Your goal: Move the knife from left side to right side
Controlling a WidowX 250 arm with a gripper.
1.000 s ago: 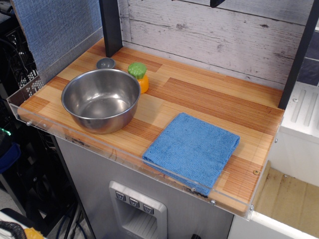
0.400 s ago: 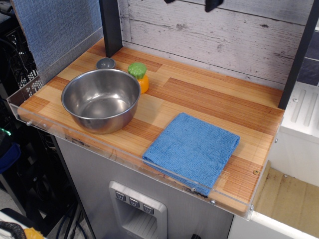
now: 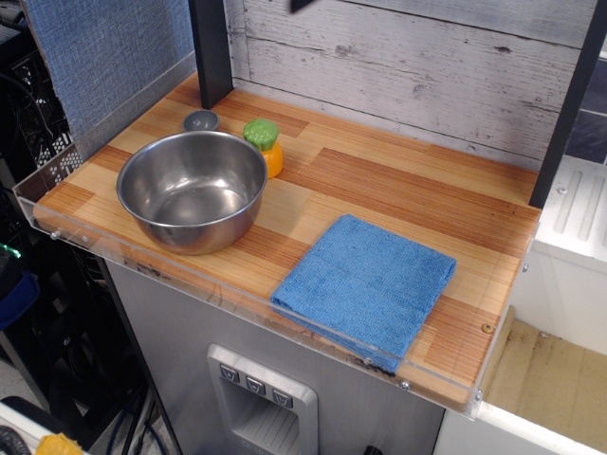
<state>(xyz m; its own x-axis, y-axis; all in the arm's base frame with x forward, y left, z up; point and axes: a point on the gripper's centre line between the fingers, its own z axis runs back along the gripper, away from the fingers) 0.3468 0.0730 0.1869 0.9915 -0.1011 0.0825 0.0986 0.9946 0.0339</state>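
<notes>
Observation.image: knife [image 3: 201,120], round grey bowl

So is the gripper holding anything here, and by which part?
Nothing is held. The knife lies untouched behind the steel bowl; only a dark sliver of the gripper shows at the top edge.

A wooden counter [image 3: 398,190] of striped light and reddish planks stands against a whitewashed plank wall [image 3: 408,66]. A clear plastic rim [image 3: 218,289] edges its front and left side. A blue-grey panel [image 3: 100,52] closes the left, with a black post [image 3: 211,47] beside it and another post [image 3: 567,104] at the right. Below is a grey cabinet [image 3: 180,351] with a button panel [image 3: 258,387]. Light is even.
</notes>
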